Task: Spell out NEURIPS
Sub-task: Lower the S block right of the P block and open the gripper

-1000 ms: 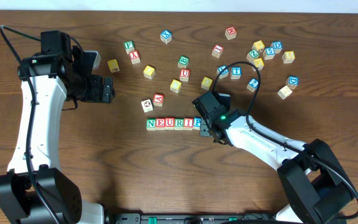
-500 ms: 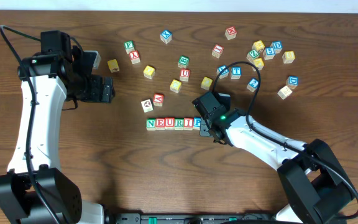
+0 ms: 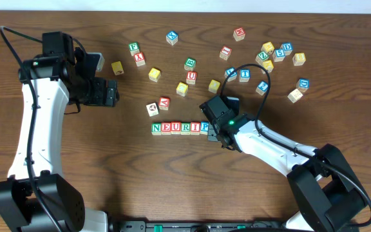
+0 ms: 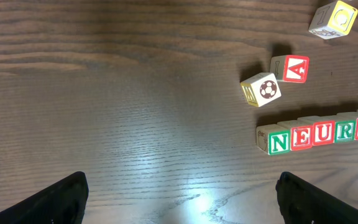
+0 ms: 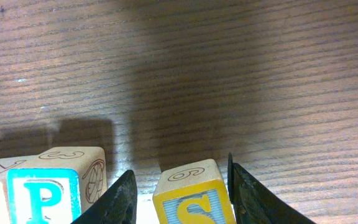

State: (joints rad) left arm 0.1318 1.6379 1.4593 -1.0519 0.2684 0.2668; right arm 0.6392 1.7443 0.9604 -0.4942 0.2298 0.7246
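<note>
The wooden cubes N (image 3: 156, 128), E (image 3: 165, 128), U (image 3: 175, 127), R (image 3: 185, 127), I (image 3: 194, 127) and P (image 3: 203, 127) stand in a row at the table's middle. My right gripper (image 3: 212, 129) is at the row's right end and hides the S from above. In the right wrist view the yellow S (image 5: 194, 198) stands just right of the blue P (image 5: 42, 193). The right gripper (image 5: 180, 186) straddles the S with a thin gap on each side, so it is open. My left gripper (image 3: 111, 92) hovers open and empty at the left, with the row NEURI (image 4: 316, 134) in its view.
A red A cube (image 3: 164, 102) and a soccer-ball cube (image 3: 152, 109) sit just above the row's left end. Several other letter cubes are scattered across the far half, with a cluster at the far right (image 3: 275, 55). A black cable (image 3: 253, 74) loops over the cubes behind the right arm.
</note>
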